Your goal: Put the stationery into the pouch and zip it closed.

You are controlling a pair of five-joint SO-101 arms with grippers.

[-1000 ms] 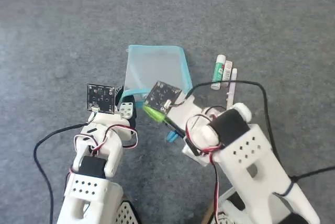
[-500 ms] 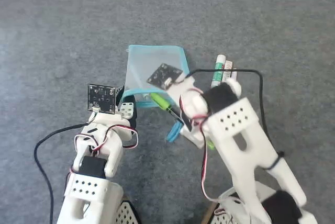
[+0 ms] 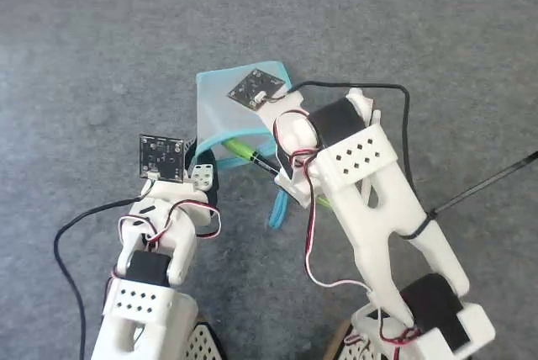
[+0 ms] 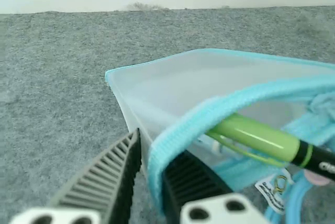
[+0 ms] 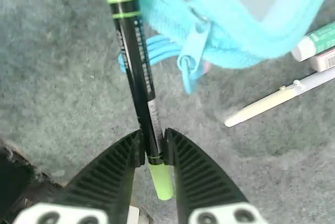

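The translucent pouch (image 3: 227, 112) with a light-blue zipper band lies at the table's centre, its mouth held open. My left gripper (image 3: 202, 168) is shut on the near edge of that mouth; the band (image 4: 172, 130) runs between its ribbed fingers (image 4: 112, 174). My right gripper (image 5: 153, 148) is shut on a green-and-black pen (image 5: 137, 62), whose green end (image 4: 251, 136) sits inside the pouch mouth (image 5: 251, 4). The zipper pull (image 5: 192, 51) hangs beside the pen (image 3: 245, 156). A white pen (image 5: 277, 98) and a glue stick (image 5: 316, 41) lie on the mat next to the pouch.
Grey felt mat (image 3: 84, 82) covers the table, with free room left and far. A blue wrist strap (image 3: 277, 207) trails from the pouch toward the arms. A black cable (image 3: 492, 179) crosses the right side.
My right arm has swung forward over the pouch, pushing the pen's green end into the mouth. The pouch has shifted and tilted leftward. The left arm has stayed put.
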